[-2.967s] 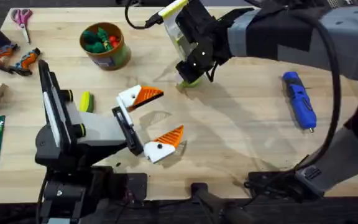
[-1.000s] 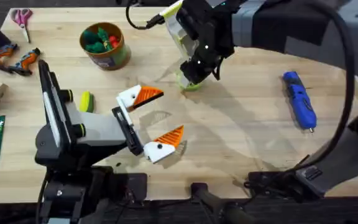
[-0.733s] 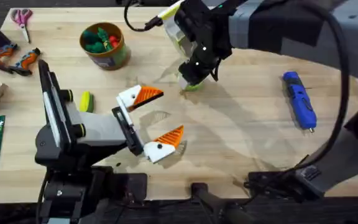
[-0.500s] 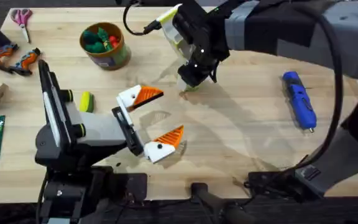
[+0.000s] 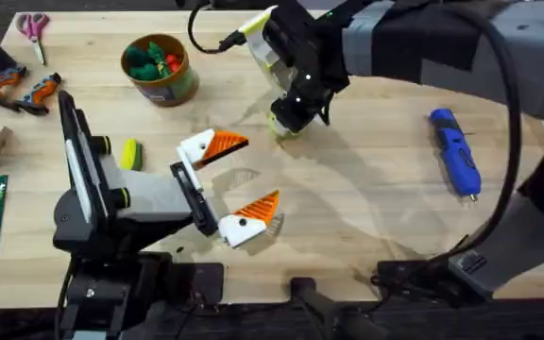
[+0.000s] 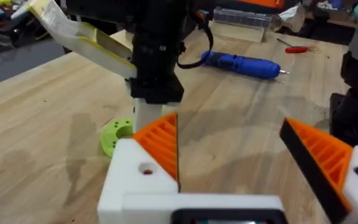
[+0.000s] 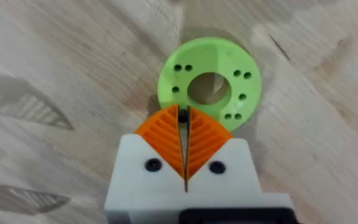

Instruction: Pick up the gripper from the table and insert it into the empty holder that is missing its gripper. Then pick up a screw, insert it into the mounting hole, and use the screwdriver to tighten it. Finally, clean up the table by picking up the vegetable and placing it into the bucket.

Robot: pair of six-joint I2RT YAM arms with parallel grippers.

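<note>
The right pincer (image 7: 183,127) stood clenched over the lime-green ring (image 7: 209,84). The left pincer (image 5: 237,181) waited released. The screwdriver (image 5: 455,151) lay on the surface (image 5: 366,179), well apart.

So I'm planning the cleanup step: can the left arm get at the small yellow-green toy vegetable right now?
Probably yes. The small yellow-green toy vegetable lies uncovered on the wooden table beside the left arm, whose jaws are open and empty.
</note>
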